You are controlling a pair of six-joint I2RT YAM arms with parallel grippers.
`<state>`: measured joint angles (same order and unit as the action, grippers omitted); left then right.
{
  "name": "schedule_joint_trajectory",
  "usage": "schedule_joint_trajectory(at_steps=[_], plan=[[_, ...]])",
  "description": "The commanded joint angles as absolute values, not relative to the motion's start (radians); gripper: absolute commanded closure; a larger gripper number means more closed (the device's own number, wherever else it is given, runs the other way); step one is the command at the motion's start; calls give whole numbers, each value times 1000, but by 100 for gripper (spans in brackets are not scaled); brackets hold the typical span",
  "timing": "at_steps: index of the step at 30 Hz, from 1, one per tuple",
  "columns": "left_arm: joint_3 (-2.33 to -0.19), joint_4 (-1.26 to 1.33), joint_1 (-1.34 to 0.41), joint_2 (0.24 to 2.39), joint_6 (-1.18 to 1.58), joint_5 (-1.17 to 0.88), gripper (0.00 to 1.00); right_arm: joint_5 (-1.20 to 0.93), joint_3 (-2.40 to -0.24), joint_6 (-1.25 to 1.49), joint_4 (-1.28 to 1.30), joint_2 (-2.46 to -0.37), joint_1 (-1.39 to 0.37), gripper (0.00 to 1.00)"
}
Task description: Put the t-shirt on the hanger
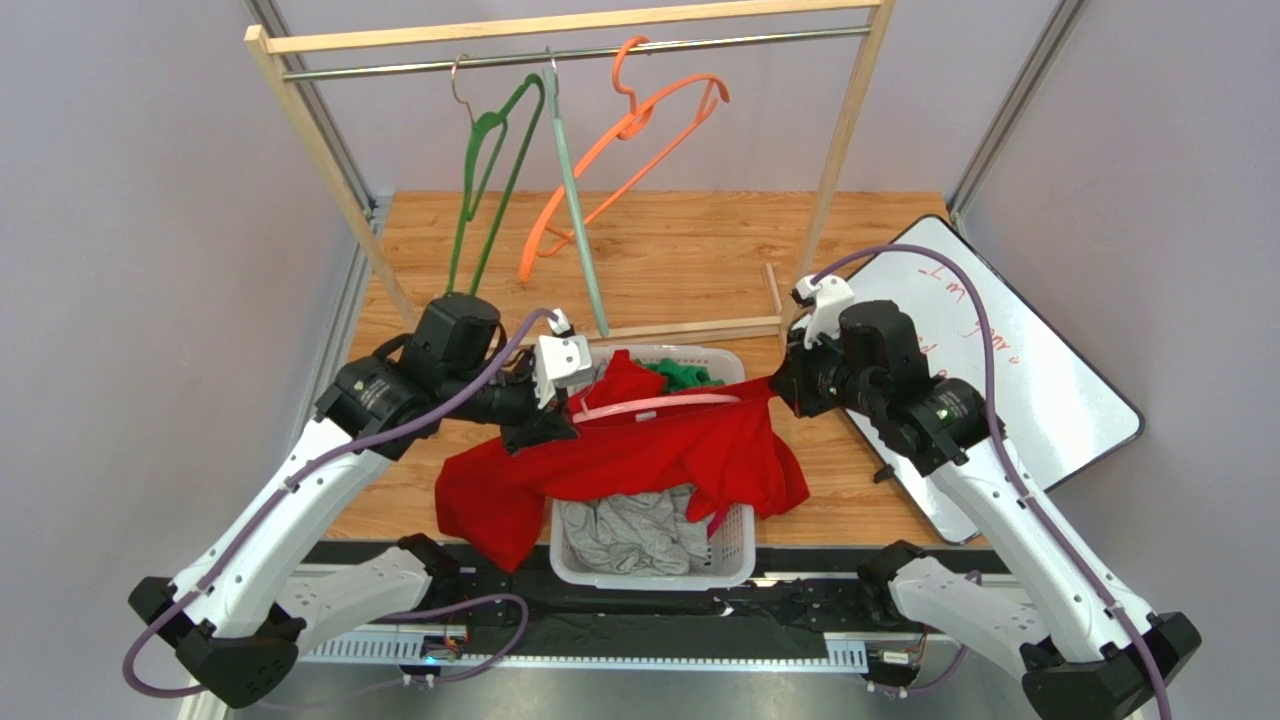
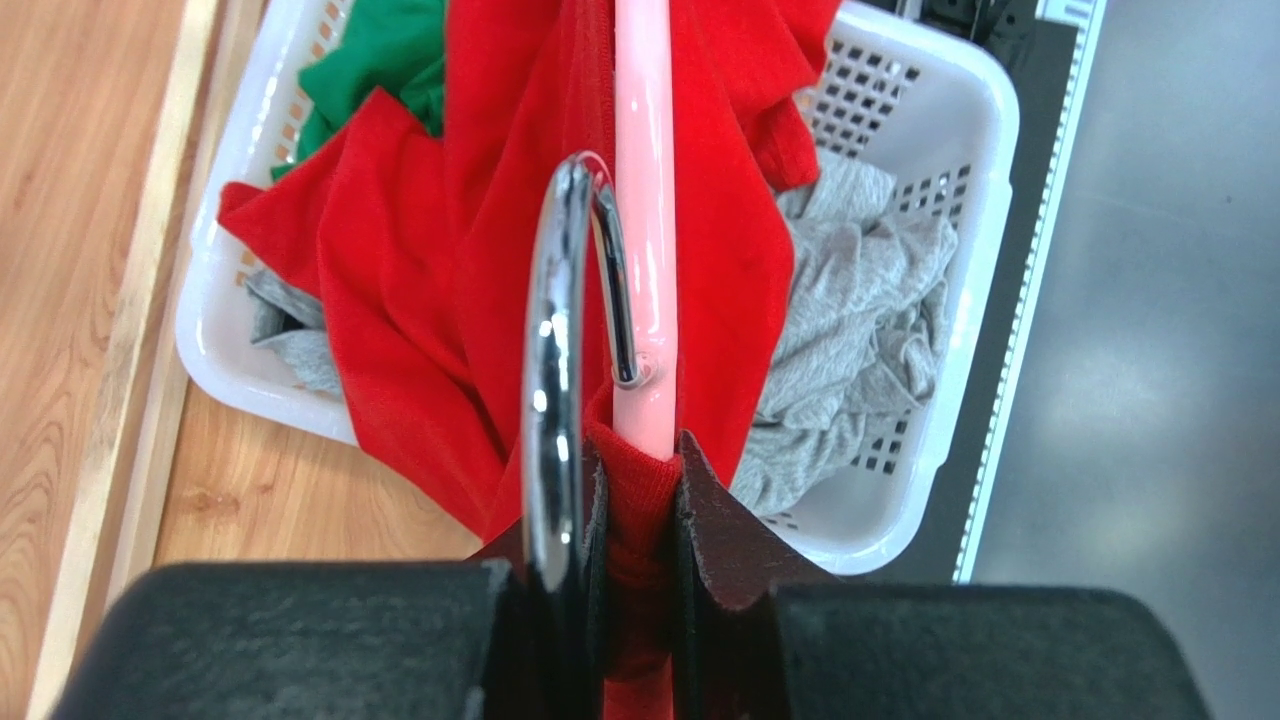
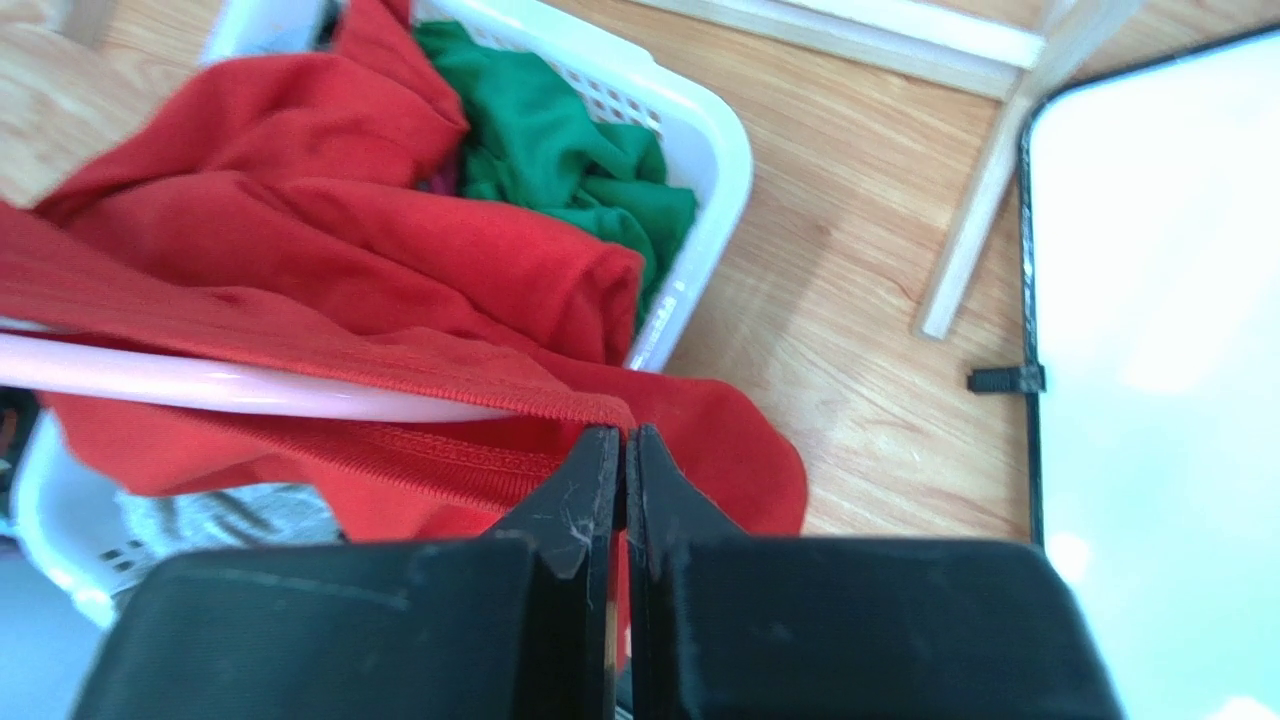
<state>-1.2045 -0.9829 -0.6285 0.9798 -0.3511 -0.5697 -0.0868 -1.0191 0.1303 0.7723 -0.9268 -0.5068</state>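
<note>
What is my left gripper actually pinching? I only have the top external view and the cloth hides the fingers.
Observer: The left wrist view shows the left gripper shut on the neck of the hanger, with a fold of the t-shirt pinched in too.
Operator: Where's the hook?
Observer: The metal hook rises just in front of that gripper, bare of cloth.
Operator: And the right side?
Observer: The right wrist view shows the right gripper shut on a seamed edge of the t-shirt, just past the hanger's end, not on it.
</note>
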Motion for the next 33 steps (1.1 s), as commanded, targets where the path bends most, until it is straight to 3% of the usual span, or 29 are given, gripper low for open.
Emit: schedule_joint_trajectory(at_steps=[1,6,12,17,19,20,23,28,31,33], plan=[[-1268,-1071,-653,1011,-433,-566,100,-130,-1120,115,758,-917,-489,100],[-1330,-1025,-738,1051,-379,-508,100,-347,-1192,178,721,-925,-547,100],[-1443,-968,-770,1100,-290,-503,100,-344,-1220,74,736,-905,-776,100],[-1486,-959,-785,1086,-305,-557,100,-348,-1272,5,752,-925,-819,99],[-1471,-962,-790,1072,-307,-572,100,-359,-1311,-41,778,-940,-819,86],[-1465,-963,-790,1068,-307,-571,100,-383,-1340,-81,785,-940,-818,71],[-1445,-953,-793,1046,-316,-575,100,-422,-1368,-141,792,-919,-819,46],[-1460,-943,-796,1043,-342,-600,100,-429,-1420,-209,801,-960,-819,33],[-1486,-954,-796,1063,-347,-614,100,-463,-1459,-253,827,-1009,-833,12],[-1494,-956,-799,1069,-347,-618,100,-460,-1491,-305,851,-1058,-848,10]])
